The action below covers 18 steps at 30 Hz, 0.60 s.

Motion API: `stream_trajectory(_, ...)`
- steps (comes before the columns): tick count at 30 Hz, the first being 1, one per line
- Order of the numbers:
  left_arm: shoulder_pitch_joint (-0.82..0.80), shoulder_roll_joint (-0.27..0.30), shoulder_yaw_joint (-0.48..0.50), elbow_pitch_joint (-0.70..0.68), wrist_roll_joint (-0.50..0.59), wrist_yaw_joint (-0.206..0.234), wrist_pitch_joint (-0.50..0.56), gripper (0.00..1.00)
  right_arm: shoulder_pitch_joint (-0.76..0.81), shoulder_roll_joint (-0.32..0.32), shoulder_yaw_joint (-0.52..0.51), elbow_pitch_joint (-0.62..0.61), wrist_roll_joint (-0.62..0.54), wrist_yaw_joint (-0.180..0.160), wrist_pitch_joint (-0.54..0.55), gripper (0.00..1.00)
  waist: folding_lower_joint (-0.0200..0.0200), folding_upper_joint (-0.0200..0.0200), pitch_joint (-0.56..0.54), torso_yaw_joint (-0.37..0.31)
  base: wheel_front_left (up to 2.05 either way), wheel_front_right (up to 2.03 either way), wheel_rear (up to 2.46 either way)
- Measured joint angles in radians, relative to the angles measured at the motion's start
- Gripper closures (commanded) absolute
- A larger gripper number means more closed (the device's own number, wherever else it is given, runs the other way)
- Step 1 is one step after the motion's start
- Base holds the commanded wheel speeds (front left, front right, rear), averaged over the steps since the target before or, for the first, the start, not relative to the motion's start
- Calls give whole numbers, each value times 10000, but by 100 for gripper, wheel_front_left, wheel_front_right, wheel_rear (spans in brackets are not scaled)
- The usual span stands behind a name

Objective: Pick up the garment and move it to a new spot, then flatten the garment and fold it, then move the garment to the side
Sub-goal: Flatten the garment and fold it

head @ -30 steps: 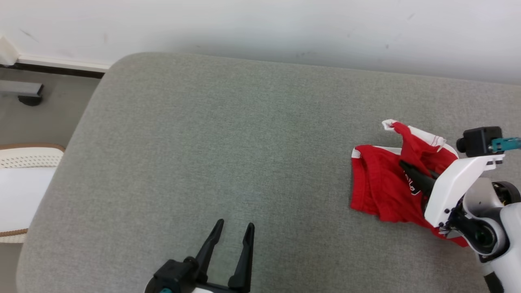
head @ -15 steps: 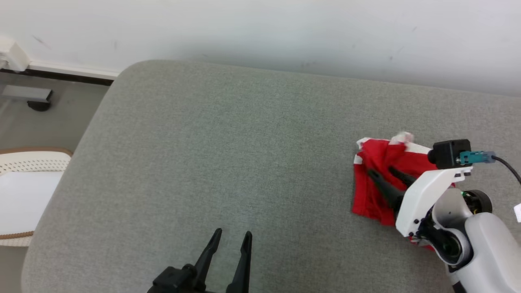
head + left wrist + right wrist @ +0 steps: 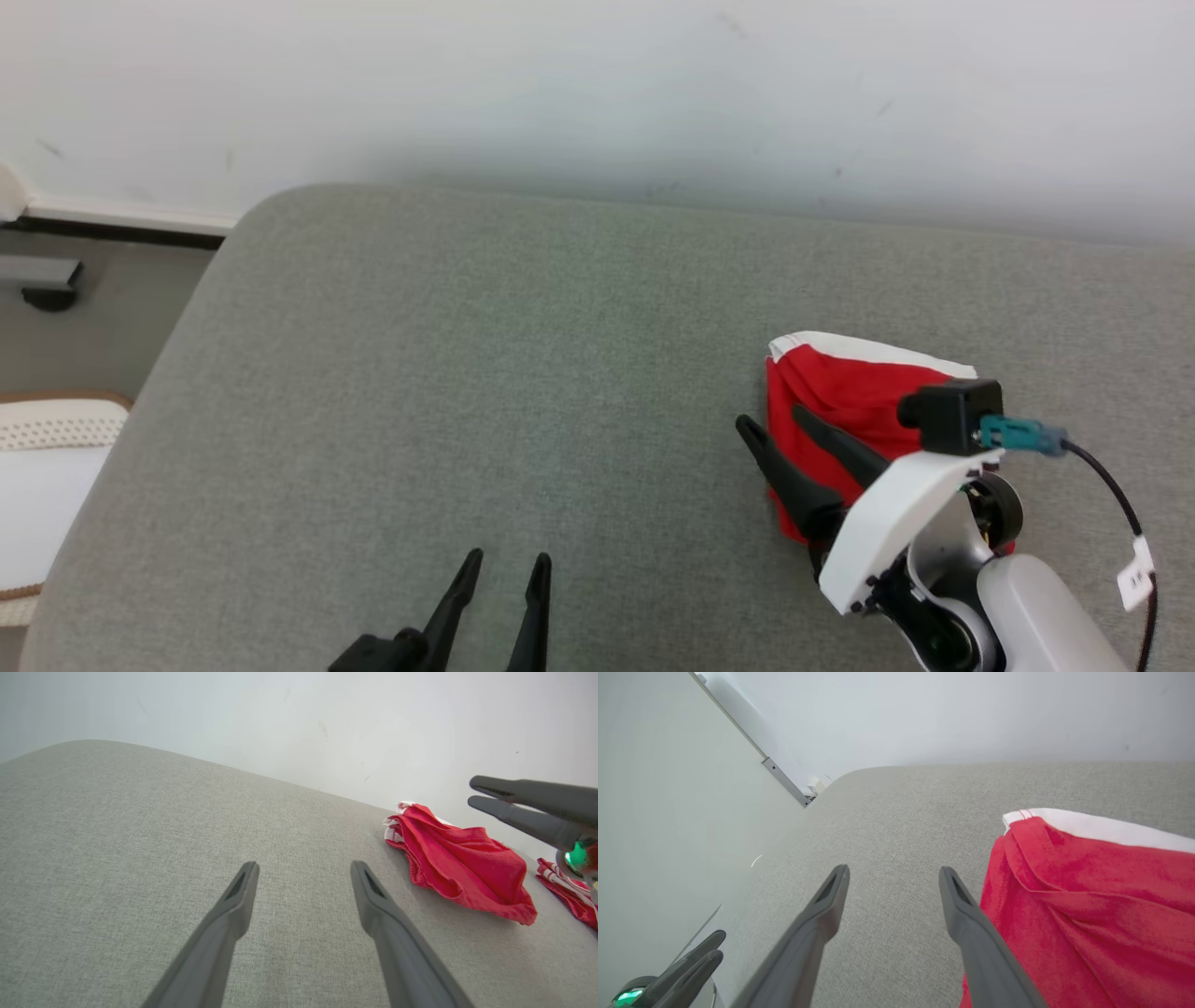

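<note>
Right pincer (image 3: 770, 417) apart, empty, over 9 o'clock edge of garment (image 3: 859, 392); left pincer (image 3: 509, 556) apart, off at 8 o'clock. Lift right one straight up, or the fingers may snag the fold.

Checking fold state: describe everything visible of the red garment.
The red garment is soft, knit-looking cloth with a white band along its far edge. It lies in a rumpled, roughly folded heap on the grey cushion, at the robot's right. The open right claw hovers over its left edge, gripping nothing.
</note>
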<state>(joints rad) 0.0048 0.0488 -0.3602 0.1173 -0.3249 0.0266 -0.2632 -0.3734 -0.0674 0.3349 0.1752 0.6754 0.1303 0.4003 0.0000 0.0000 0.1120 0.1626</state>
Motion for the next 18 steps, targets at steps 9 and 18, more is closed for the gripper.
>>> stream_trajectory(9, 661, -2, 587, -251, 290, -84, 0, 0, 1449, -1066, -581, -688, -1599, 2, -2197, 0, -1, 1, -779, -425, 0, 0, 0)
stream_trajectory(18, 1127, 0, 1162, -468, 529, -100, 0, 0, 3172, -1946, -2173, -610, -2869, 2, -4426, 0, -2, 0, -1312, -824, 0, 0, 0)
